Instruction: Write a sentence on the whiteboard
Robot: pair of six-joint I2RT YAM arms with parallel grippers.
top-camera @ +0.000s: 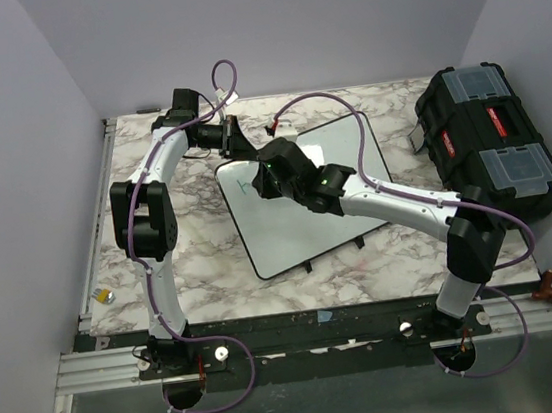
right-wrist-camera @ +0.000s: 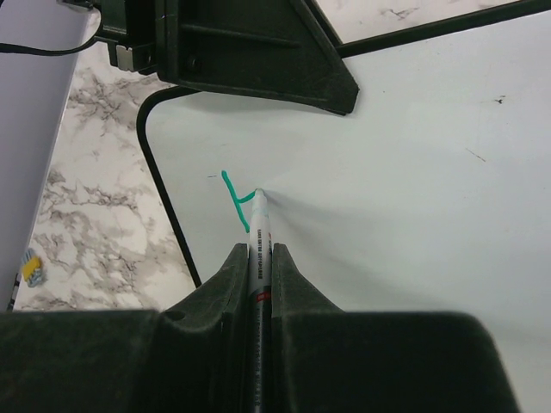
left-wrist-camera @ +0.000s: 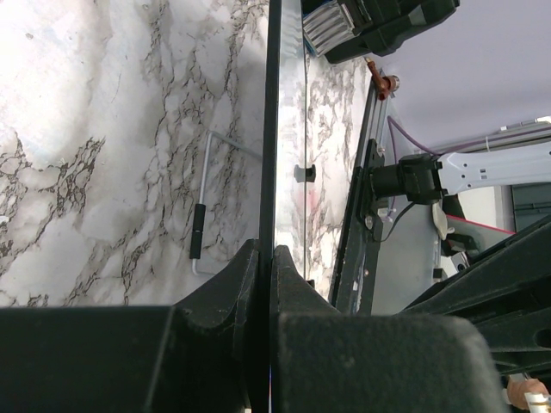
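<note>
The whiteboard point(top-camera: 304, 228) stands tilted on the marble table, its black frame seen edge-on in the left wrist view point(left-wrist-camera: 269, 129). My left gripper point(top-camera: 237, 147) point(left-wrist-camera: 267, 258) is shut on the board's far edge. My right gripper point(top-camera: 269, 179) point(right-wrist-camera: 259, 258) is shut on a white marker point(right-wrist-camera: 258, 232), whose tip touches the board point(right-wrist-camera: 413, 172) near its far left corner. Of the sentence, a single green-teal mark point(right-wrist-camera: 232, 196) shows: a slanted stroke with a short crossbar running to the tip.
A black toolbox point(top-camera: 490, 140) with clear lid compartments stands at the right. A small yellow object point(top-camera: 107, 296) lies near the table's left edge. A thin U-shaped metal rod point(left-wrist-camera: 200, 232) is behind the board. A red piece point(top-camera: 551, 286) sits at the front right corner.
</note>
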